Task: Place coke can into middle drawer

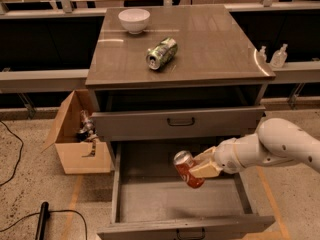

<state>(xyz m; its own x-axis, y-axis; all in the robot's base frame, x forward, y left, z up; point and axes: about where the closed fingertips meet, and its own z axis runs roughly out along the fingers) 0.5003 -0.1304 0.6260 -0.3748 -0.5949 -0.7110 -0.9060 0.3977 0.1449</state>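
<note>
Grasp complete: the gripper [199, 170] pinches the can [183, 162] — tilted, in the air above the open middle drawer [150, 202], clear of its floor. Left to do, in my judgement — lower, release, withdraw.

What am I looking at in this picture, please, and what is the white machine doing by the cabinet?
The white thing on the right is a robot arm. Its grasping part, the end effector, is closed on a red coke can, held tilted above the open middle drawer. There is one camera view, looking down at the cabinet from the front; where it is mounted cannot be told. On the cabinet top sit a white bowl and, on its side, a green-and-silver can. The upper drawer is shut. A cardboard box stands on the floor beside the cabinet.
</note>
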